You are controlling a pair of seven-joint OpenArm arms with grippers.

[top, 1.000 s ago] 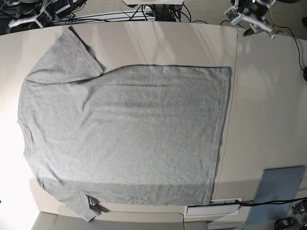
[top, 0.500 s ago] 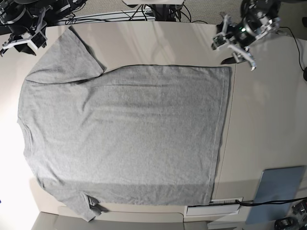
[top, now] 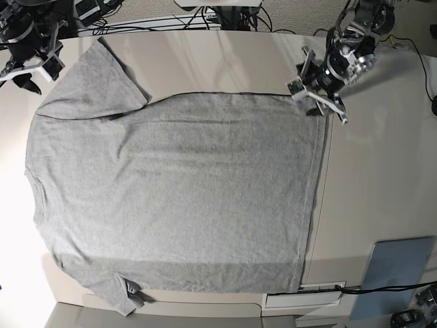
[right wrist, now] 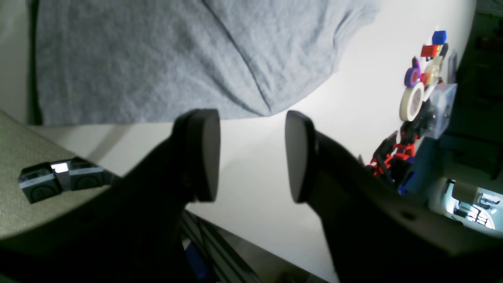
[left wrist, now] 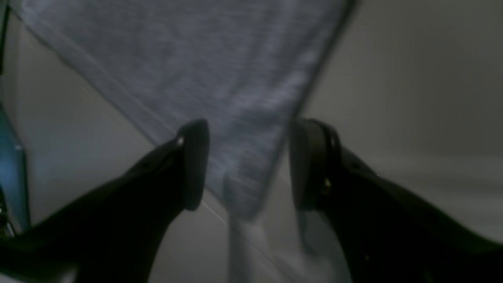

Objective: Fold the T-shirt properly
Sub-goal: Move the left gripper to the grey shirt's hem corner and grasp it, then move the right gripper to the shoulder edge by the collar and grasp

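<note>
1. The base view shows the whole T-shirt (top: 177,198) spread flat across the table (top: 382,171), collar toward the table's left edge, hem toward the right.
2. The left wrist view shows the left gripper (left wrist: 247,165) with jaws wide apart, empty, straddling the shirt's far hem corner.
3. The right wrist view shows the right gripper (right wrist: 251,155) spread open, empty, just short of the far sleeve's edge, near the table's far left corner.

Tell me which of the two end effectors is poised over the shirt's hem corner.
The left end effector, at the base view's upper right: its open jaws straddle the hem corner of the T-shirt. The right end effector hangs beside the sleeve, over bare table.
</note>
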